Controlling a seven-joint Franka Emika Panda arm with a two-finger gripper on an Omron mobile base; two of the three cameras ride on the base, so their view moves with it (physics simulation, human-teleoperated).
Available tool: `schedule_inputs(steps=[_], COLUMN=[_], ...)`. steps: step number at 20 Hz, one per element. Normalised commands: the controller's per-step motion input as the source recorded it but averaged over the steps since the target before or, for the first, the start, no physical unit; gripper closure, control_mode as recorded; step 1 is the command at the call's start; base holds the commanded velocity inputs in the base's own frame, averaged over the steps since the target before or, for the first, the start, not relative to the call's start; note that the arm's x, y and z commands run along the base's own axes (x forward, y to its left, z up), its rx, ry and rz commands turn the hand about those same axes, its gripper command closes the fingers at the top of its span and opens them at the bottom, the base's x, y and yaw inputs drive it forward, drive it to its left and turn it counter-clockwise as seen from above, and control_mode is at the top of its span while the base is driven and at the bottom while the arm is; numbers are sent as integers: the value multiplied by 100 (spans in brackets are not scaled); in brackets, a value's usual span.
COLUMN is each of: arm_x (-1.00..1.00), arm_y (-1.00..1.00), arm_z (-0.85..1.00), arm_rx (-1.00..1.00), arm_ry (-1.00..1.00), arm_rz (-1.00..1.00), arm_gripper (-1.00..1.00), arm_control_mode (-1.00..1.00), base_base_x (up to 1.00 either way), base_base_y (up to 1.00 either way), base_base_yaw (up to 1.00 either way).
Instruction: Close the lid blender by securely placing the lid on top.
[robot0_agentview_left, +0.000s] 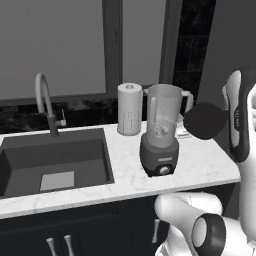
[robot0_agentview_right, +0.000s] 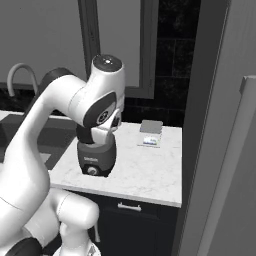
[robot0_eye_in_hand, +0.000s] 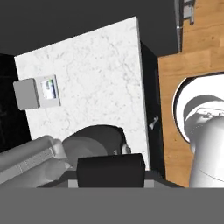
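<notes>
Blender (robot0_agentview_left: 161, 132) placement is seen on the white marble counter (robot0_agentview_left: 210, 165), just right of the dark sink (robot0_agentview_left: 55, 160) and in front of a white ribbed cylinder (robot0_agentview_left: 130, 109) that stands just behind it to the left. Its clear jar is held upright on the dark grey base, the long axis running vertically, the mouth turned upward and uncovered. The round knob on the base is faced toward the counter's front edge, and the side handle is turned to the right in the left base view. A curved tap (robot0_agentview_left: 46, 102) is seen behind the sink.

The lid (robot0_agentview_left: 205, 120) is shown as a dark round shape in the air to the right of the jar, near the level of its handle and clear of the mouth. It is seen edge-on in the hand view as a black slab (robot0_eye_in_hand: 110, 169) at the bottom, between where the fingertips would rise; the gripper (robot0_eye_in_hand: 110, 175) is taken to be clamped on it, though the fingers themselves are hidden.

A small grey scale-like device (robot0_agentview_right: 151, 133) is set flat on the counter behind the blender, near the wall
</notes>
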Motion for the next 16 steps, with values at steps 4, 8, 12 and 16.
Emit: schedule_inputs(steps=[4, 8, 12, 16], arm_x=[2, 25, 60, 89], arm_y=[72, 39, 18, 19], arm_z=[67, 69, 36, 12], arm_rx=[15, 14, 14, 13], arm_ry=[-16, -11, -6, 0], arm_rz=[0, 0, 0, 1], arm_gripper=[100, 100, 100, 100], arm_control_mode=[-100, -100, -100, -100], base_base_x=[0, 0, 0, 0], base_base_y=[0, 0, 0, 0], base_base_yaw=[0, 0, 0, 0])
